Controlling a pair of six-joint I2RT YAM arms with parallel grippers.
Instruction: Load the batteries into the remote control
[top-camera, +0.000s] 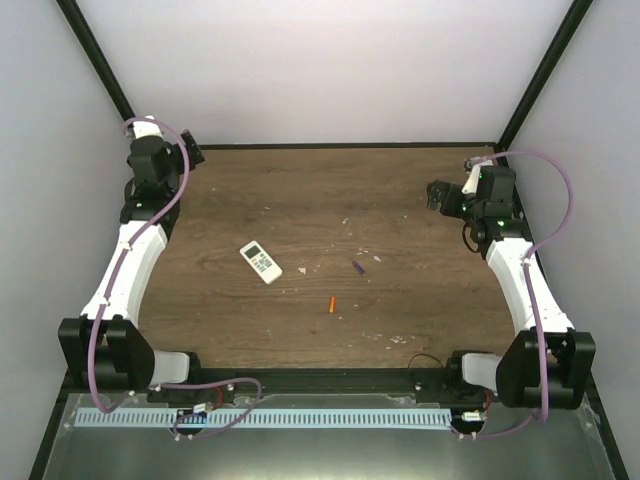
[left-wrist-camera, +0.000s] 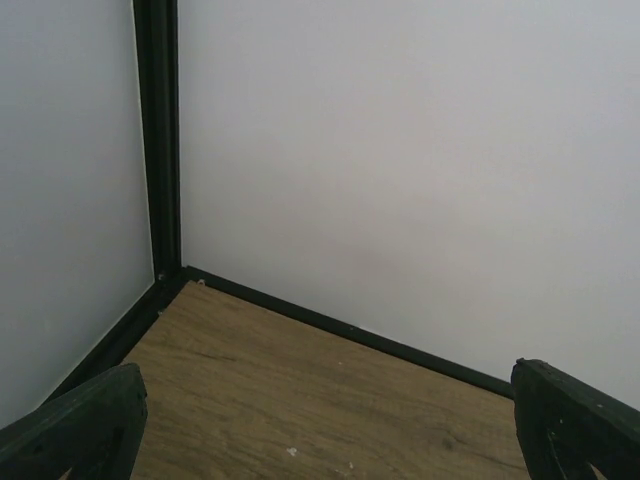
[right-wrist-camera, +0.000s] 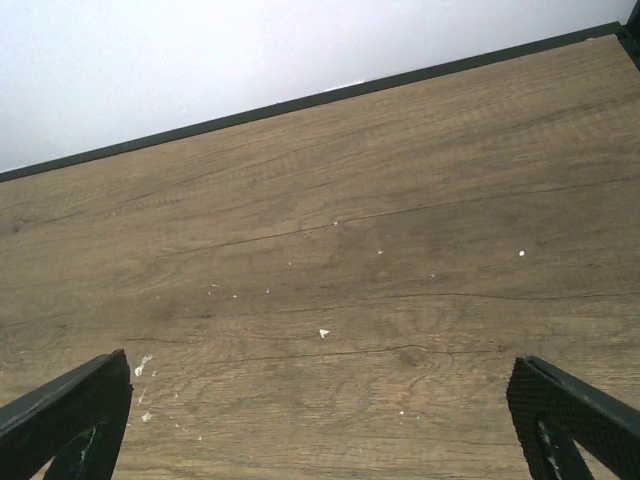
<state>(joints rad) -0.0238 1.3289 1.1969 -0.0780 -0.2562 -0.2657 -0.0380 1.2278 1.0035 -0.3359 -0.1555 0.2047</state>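
Wooden table (top-camera: 300, 190) carries everything loose, so I judge that loading has not begun. The left gripper (left-wrist-camera: 330, 428) hangs spread and empty at the far left corner. The white remote (top-camera: 261, 262) lies left of centre. The orange battery (top-camera: 331, 305) and purple battery (top-camera: 357, 267) lie apart to its right. The right gripper (right-wrist-camera: 322, 415) hovers spread and empty.

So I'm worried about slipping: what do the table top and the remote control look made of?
The table top looks like matte brown wood or wood-look laminate: grain lines run across it, with pale chipped specks. The remote control looks like white plastic, judging by its even colour; too small to judge gloss.
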